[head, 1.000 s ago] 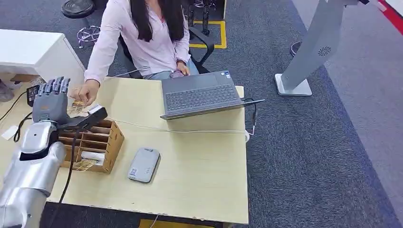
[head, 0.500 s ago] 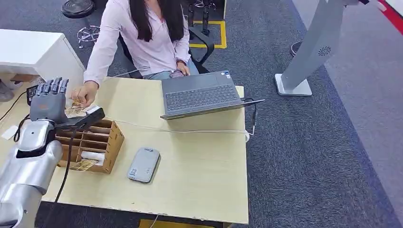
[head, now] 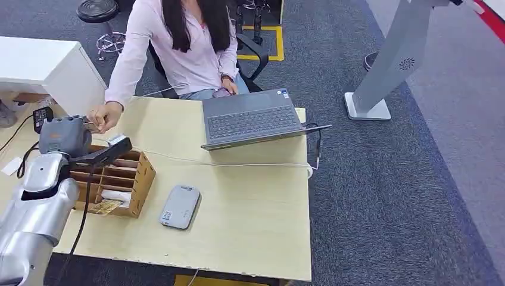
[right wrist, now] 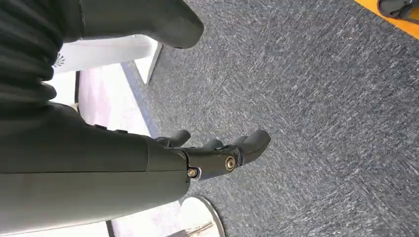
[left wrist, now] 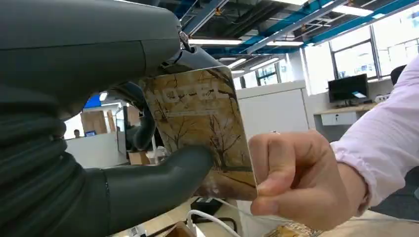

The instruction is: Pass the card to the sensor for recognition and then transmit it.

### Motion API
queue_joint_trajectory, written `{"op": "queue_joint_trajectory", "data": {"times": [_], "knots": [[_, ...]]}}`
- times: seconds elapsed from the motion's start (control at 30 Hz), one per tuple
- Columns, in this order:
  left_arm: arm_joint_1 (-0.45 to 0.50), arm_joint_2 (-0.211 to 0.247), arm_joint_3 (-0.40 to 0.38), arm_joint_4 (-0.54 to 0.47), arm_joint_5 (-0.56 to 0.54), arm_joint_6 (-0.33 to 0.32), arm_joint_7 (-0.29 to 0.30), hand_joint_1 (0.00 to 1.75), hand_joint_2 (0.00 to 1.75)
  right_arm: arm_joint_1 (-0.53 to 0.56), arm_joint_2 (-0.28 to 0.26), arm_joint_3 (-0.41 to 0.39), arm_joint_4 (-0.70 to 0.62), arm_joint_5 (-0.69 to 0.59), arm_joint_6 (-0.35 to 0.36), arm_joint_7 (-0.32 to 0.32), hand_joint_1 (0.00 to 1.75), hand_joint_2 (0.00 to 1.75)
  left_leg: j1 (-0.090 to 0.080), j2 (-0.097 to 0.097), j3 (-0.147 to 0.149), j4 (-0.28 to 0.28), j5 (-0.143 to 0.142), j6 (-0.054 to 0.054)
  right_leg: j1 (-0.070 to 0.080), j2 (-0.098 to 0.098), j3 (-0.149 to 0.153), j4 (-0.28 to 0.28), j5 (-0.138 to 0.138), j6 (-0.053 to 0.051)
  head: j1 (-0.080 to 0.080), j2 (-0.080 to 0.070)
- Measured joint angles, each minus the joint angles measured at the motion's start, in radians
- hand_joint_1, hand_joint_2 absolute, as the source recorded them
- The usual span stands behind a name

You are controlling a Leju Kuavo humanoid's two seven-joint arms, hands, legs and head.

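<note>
Across the pale desk, the left hand has now closed on the card, which a person's hand also pinches; the right hand hangs loosely spread; beside them sits a wooden organizer.

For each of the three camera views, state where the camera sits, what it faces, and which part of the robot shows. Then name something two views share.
Head view: high on the body, looking down at the table; left arm shows.
Left wrist view: behind the left hand, facing the card and a person's hand.
Right wrist view: behind the right hand, facing carpet.
Shared: head and left wrist views both show the person's hand.
</note>
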Motion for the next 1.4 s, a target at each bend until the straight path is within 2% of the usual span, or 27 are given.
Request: {"op": "queue_joint_trajectory", "data": {"times": [0.3,0.57,0.77,0.9,1.2,1.4], "knots": [[0.02,-0.01,-0.002,-0.004,0.016,0.003,-0.048,1.75,1.75,0.0,-0.002,0.0,0.0,0.007,0.0,-0.002,0.0,1.75,0.0,0.0,0.0,0.0,0.0,0.0,0.0,0.0,0.0,0.0,0.0,0.0,0.0,0.0],[0.07,-0.061,-0.044,-0.115,0.01,0.004,-0.071,1.75,1.75,-0.002,-0.002,0.0,0.001,0.007,-0.001,-0.002,0.0,1.75,0.0,0.0,0.0,0.0,0.0,0.0,0.0,0.0,0.0,0.0,0.0,0.0,0.0,0.0],[0.121,-0.116,-0.138,-0.267,-0.004,-0.04,-0.053,1.75,1.75,-0.004,-0.002,-0.001,0.004,0.007,-0.003,-0.002,0.0,1.75,0.0,-0.002,-0.001,0.001,0.0,0.0,0.0,-0.001,0.0,0.0,0.0,0.0,0.0,0.0],[0.147,-0.145,-0.212,-0.341,0.005,-0.124,-0.03,1.75,1.75,-0.003,-0.001,-0.003,0.005,0.007,-0.006,-0.002,0.0,1.75,0.0,-0.001,-0.001,0.001,0.0,0.0,0.0,-0.001,0.0,0.0,0.0,0.0,0.0,0.0],[0.181,-0.153,-0.307,-0.341,0.056,-0.242,-0.033,1.75,1.75,-0.003,-0.001,-0.011,0.006,0.006,-0.007,-0.003,0.0,1.75,0.0,-0.001,-0.001,0.001,0.0,0.0,0.0,-0.001,0.0,0.0,0.0,0.0,0.0,0.0],[0.207,-0.146,-0.351,-0.326,0.079,-0.277,-0.027,1.75,1.75,-0.003,-0.001,-0.013,0.006,0.007,-0.008,-0.003,0.0,1.75,0.0,-0.001,-0.001,0.001,0.0,0.0,0.0,-0.001,0.0,0.0,0.0,0.0,0.0,0.0]]}}
